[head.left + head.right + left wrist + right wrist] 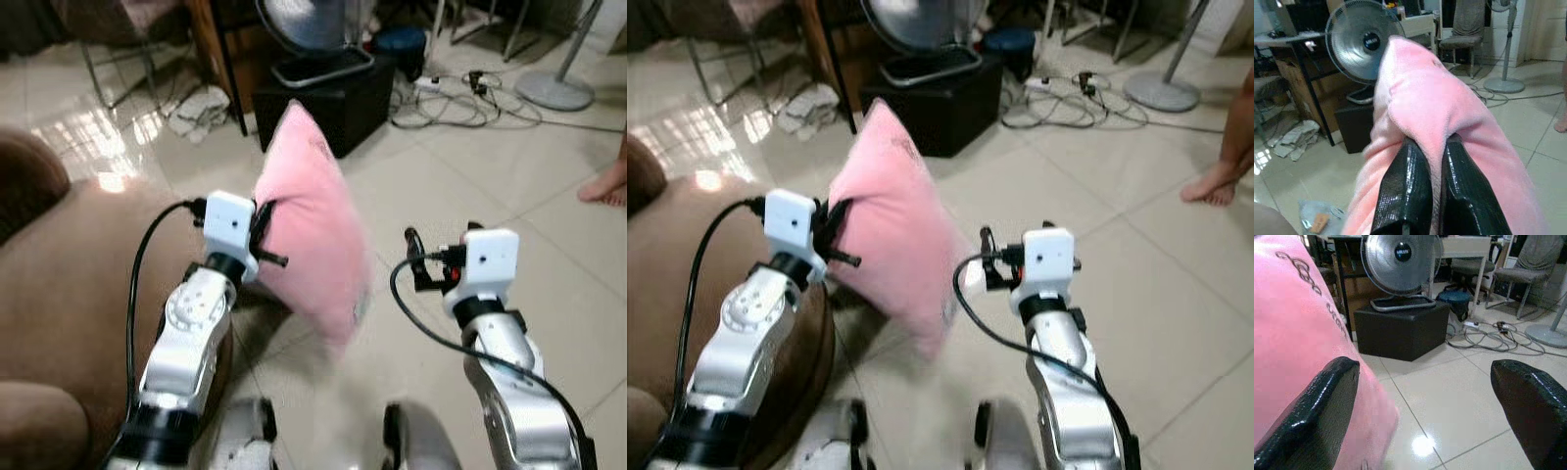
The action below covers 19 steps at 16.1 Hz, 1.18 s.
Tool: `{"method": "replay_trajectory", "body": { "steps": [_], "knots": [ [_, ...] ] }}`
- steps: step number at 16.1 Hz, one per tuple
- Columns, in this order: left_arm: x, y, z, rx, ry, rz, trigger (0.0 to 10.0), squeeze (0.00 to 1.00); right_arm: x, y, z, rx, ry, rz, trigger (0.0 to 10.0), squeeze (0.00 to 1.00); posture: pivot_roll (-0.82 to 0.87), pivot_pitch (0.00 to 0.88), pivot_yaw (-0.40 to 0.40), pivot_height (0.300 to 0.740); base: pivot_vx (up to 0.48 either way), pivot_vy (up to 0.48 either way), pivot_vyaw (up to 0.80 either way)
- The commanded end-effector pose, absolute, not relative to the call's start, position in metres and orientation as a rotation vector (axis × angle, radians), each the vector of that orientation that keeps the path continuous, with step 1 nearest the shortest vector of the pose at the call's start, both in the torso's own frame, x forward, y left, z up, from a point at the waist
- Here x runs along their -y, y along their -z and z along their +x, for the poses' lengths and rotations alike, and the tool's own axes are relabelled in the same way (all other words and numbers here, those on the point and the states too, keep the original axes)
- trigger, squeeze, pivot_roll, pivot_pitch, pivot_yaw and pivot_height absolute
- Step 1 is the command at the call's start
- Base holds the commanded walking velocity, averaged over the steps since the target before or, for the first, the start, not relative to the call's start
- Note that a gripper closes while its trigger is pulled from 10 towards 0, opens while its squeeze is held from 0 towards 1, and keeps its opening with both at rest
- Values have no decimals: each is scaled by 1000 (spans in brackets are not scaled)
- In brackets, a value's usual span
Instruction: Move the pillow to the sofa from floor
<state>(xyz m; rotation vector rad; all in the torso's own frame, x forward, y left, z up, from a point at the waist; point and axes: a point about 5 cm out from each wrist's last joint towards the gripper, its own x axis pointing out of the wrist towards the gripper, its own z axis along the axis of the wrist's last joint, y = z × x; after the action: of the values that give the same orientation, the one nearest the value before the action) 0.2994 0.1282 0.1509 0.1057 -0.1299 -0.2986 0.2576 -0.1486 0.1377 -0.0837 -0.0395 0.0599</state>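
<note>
head pair – downward, shared pillow (309, 220) | wrists – close, forward

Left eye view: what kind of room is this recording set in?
Most likely a home living room, rather cluttered: a brown sofa on a glossy tiled floor, a fan on a black box, and loose cables.

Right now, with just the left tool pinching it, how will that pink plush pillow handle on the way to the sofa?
Probably floppy: the pink plush pillow bunches into a fold between the left tool's fingers. Likely light for its size, since one edge pinch holds it clear of the floor. It may swing or sag; the open right tool beside it could steady it.
</note>
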Motion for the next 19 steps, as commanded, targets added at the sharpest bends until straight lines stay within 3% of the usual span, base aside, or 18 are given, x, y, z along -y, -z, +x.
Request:
{"method": "replay_trajectory", "body": {
  "steps": [1, 4, 12, 19],
  "knots": [
    [-130, -161, 302, 180, 280, 121, 10000, 0, 148, -137, 259, 27, -64, -92, 10000, 0, -68, 0, 47, 717, 0, 0, 0],
    [-125, -163, 302, 193, 297, 162, 10000, 0, 148, -136, 261, 19, -72, -90, 10000, 0, -69, 0, 44, 740, 0, 0, 0],
    [-129, -161, 308, 168, 233, 170, 10000, 0, 152, -133, 267, -5, -47, -164, 10000, 0, -71, 4, 42, 740, 0, -34, 0],
    [-128, -162, 310, 169, 220, 201, 10000, 0, 155, -135, 270, 3, -41, -151, 10000, 0, -71, 3, 42, 740, 0, -480, 800]
  ]
}}
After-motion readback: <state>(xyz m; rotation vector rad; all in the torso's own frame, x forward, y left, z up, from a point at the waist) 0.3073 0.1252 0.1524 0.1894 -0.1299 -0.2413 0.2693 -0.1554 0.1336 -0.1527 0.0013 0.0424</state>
